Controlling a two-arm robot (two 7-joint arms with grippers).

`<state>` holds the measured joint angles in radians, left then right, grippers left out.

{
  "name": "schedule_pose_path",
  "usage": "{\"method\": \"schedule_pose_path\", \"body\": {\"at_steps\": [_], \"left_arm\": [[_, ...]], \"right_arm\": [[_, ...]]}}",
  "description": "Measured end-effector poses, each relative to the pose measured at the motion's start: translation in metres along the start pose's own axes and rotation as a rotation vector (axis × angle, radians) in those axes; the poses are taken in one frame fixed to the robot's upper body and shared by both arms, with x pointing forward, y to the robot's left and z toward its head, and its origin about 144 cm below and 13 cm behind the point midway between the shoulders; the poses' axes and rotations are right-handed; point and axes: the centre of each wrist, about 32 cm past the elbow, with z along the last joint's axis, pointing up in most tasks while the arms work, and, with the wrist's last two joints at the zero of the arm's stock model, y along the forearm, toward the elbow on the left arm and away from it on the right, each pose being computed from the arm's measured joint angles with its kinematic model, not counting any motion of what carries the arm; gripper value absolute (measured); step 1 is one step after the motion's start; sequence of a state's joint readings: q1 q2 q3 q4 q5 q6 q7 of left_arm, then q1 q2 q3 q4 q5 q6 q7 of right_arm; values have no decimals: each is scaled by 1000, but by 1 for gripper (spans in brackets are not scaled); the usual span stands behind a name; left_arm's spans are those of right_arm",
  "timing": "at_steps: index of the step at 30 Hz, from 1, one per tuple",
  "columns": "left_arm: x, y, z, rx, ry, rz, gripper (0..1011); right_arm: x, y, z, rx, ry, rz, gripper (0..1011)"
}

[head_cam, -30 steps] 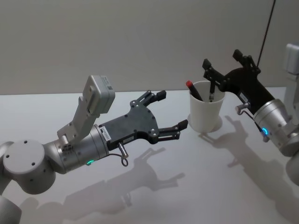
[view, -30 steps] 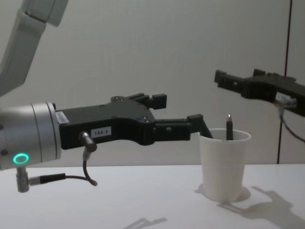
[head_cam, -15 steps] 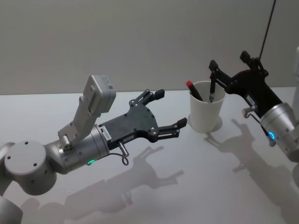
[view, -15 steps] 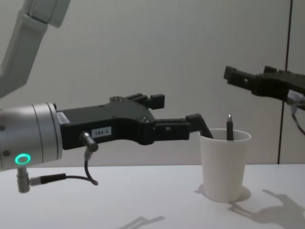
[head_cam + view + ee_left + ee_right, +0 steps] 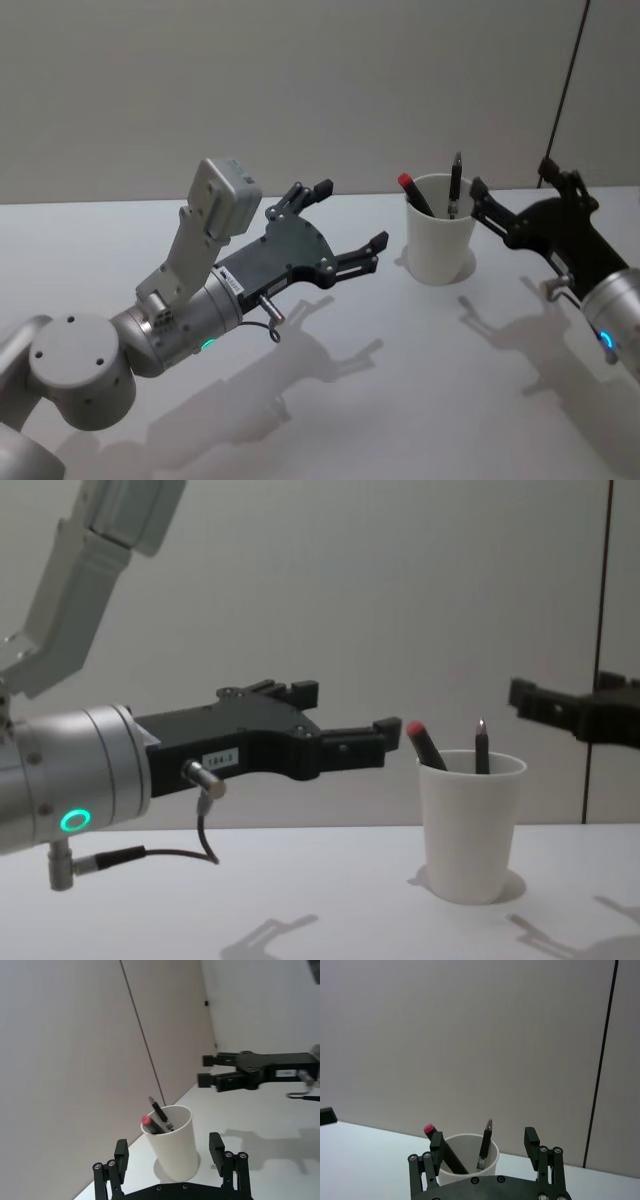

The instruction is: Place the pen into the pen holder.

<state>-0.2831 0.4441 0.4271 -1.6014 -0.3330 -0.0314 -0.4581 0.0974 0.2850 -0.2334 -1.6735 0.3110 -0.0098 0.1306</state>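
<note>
1. The pen holder (image 5: 440, 233), a white tapered paper cup with a rolled rim, stands upright on the white table (image 5: 420, 380), toward the robot's right and near the far wall.
2. 2 pens stand inside the cup. A dark pen (image 5: 455, 184) leans against the rim on the robot's right side, its tip poking up above the edge. A second pen with a red cap (image 5: 413, 193) leans the other way, resting on the left side of the rim.
3. The right gripper (image 5: 515, 195) hangs above the table just to the right of the cup, fingers spread apart and holding nothing. It is clear of the cup and touches neither pen. In the right wrist view the cup (image 5: 468, 1158) sits between that gripper's 2 fingers (image 5: 532, 1144), farther off.
4. The left gripper (image 5: 346, 222) is held in the air on the cup's left side, a little apart from it, its fingers wide apart and empty. In the chest view it points toward the cup (image 5: 469, 822) at about rim height.
5. A grey wall (image 5: 300, 80) rises behind the table, with a thin dark vertical line (image 5: 566, 85) running down it at the right.
</note>
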Motion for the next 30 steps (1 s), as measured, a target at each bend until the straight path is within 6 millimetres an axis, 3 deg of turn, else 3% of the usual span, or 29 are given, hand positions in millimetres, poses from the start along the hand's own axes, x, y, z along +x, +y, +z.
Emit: {"method": "schedule_pose_path", "body": {"at_steps": [12,30], "left_arm": [[-12,-4,-3,23,-12,143,1001],[-30,-11,-6,51,-37,354,1001]], "right_arm": [[-4,-29,-3,-69,-34,-38,1001],[-5,-33,-3,-79,-39,-42,1001]]}}
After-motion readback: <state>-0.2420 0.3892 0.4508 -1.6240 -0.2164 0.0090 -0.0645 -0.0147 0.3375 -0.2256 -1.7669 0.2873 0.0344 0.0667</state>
